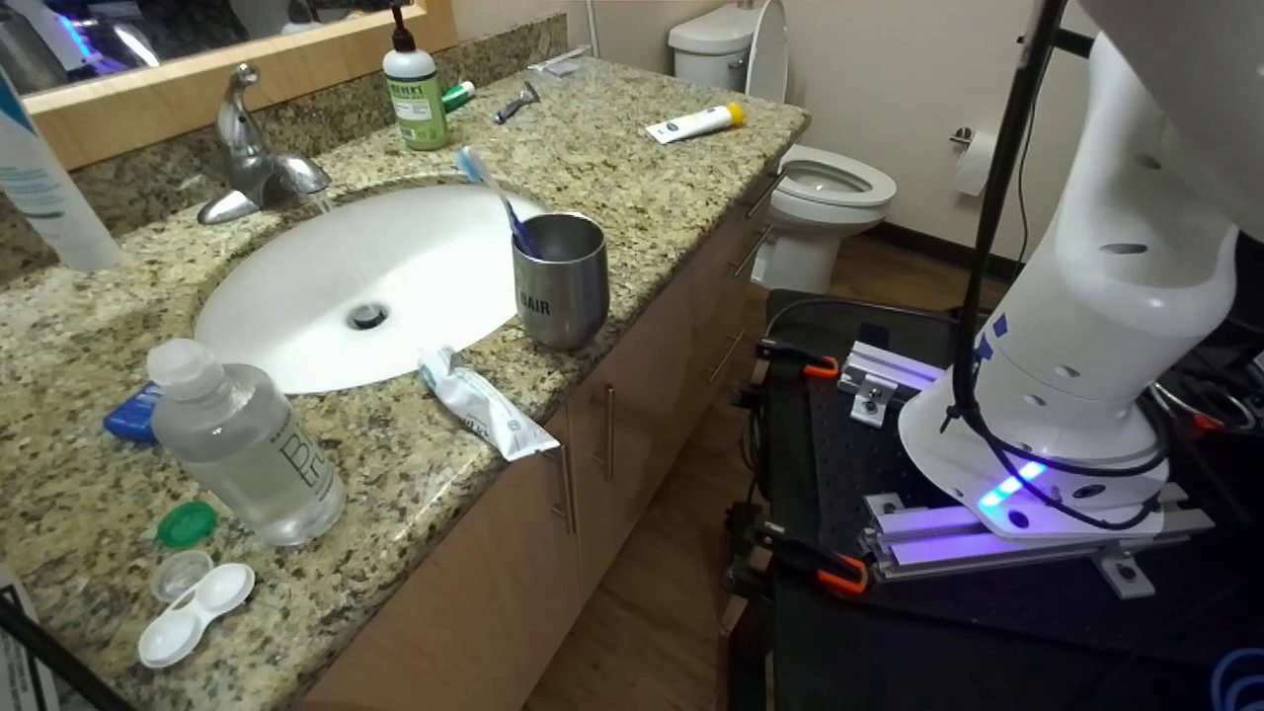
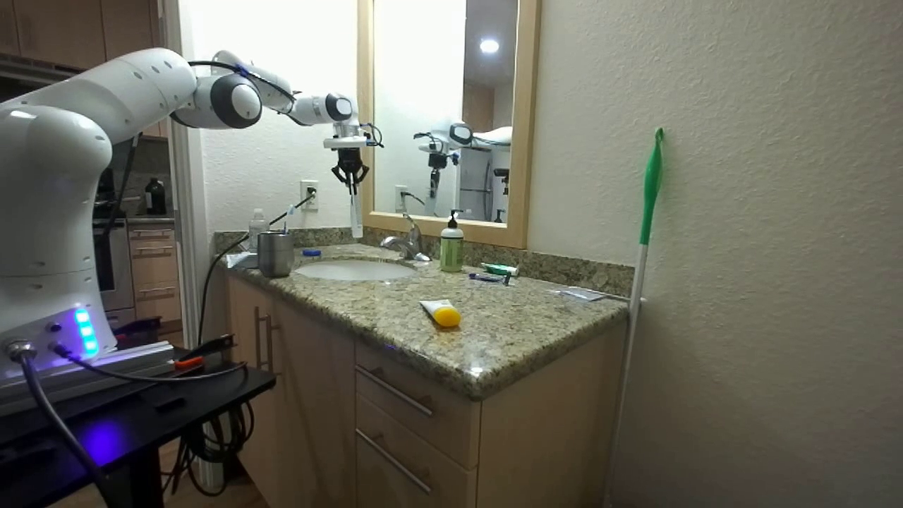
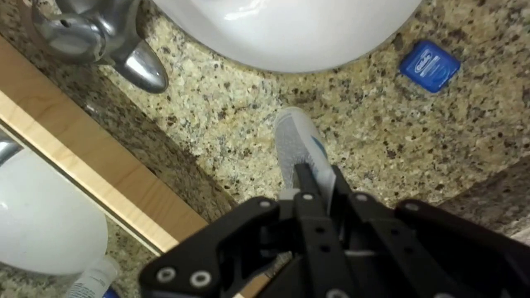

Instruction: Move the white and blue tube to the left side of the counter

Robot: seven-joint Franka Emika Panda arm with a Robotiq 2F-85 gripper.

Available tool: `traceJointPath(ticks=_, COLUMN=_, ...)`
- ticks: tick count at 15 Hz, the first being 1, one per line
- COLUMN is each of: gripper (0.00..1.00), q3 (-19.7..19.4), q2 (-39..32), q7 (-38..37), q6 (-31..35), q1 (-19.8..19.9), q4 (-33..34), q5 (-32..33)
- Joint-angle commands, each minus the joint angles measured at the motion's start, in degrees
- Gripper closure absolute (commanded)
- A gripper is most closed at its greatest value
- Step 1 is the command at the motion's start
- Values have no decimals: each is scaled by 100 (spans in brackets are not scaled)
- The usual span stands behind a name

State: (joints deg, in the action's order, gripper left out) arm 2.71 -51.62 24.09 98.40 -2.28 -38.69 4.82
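Observation:
The white and blue tube [image 2: 356,215] hangs nearly upright, cap end down, over the back of the counter [image 2: 381,300], between the faucet and the wall with the outlet. My gripper [image 2: 352,189] is shut on its flat upper end. In the wrist view the tube [image 3: 296,132] slants up from between the black fingertips of the gripper [image 3: 319,171], a blue mark on its side. An exterior view shows the tube [image 1: 51,188] at the frame's left edge, tilted, with the gripper itself outside that view. Its lower end appears to be above the granite.
Nearby are the sink [image 1: 296,286], chrome faucet [image 1: 257,163], blue floss box [image 3: 430,66], clear bottle [image 1: 247,454] and lens case [image 1: 196,612]. A metal cup [image 1: 563,286] with a toothbrush and a crumpled white tube [image 1: 489,410] lie along the front edge. The mirror frame [image 3: 99,153] borders the back.

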Motion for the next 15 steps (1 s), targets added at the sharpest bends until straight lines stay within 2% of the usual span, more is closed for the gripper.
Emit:
traceJointPath(ticks=1, gripper=89, q3=0, q2=-50, q7=-28, q6=23, q1=-23, q4=66, q5=0)
traceJointPath(ticks=2, gripper=89, q3=0, q2=-77, q7=-43, q6=30, q1=-39, q4=111, q5=0)
traceJointPath(ticks=3, gripper=97, q3=0, q2=-93, q7=-49, q6=30, q1=-45, q4=144, q5=0)
traceJointPath(ticks=15, gripper=97, q3=3, q2=-504, q7=-168, q6=-112, q1=46, q4=307, q5=-44)
